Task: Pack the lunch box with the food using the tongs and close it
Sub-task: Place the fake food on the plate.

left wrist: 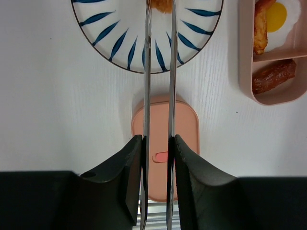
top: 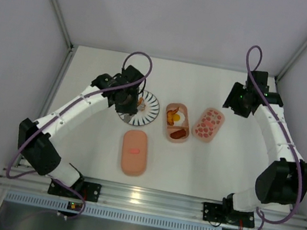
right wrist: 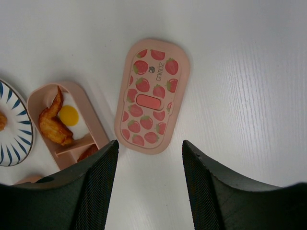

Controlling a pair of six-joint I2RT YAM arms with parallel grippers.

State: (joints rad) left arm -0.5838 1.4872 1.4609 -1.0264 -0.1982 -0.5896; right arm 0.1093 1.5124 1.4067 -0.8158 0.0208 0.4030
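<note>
While the left pincer (left wrist: 158, 147) clamps one pair of tongs (left wrist: 147, 72), its arms flanking one food piece (left wrist: 162, 5) on the plate (left wrist: 105, 38) ahead, one plain lid (left wrist: 187, 124) lies beneath. The right pincer (right wrist: 149, 155) gapes empty, with one strawberry lid (right wrist: 152, 96) just ahead. To its left, one tray (left wrist: 245, 57) holds three more pieces (left wrist: 273, 76).

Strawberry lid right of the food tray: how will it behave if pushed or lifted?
The strawberry lid looks like thin moulded plastic, so probably stiff and light. It lies flat on the smooth white table, so a push would likely slide it, not tip it. Its low rounded edge gives little to pinch; a grip may slip.
</note>
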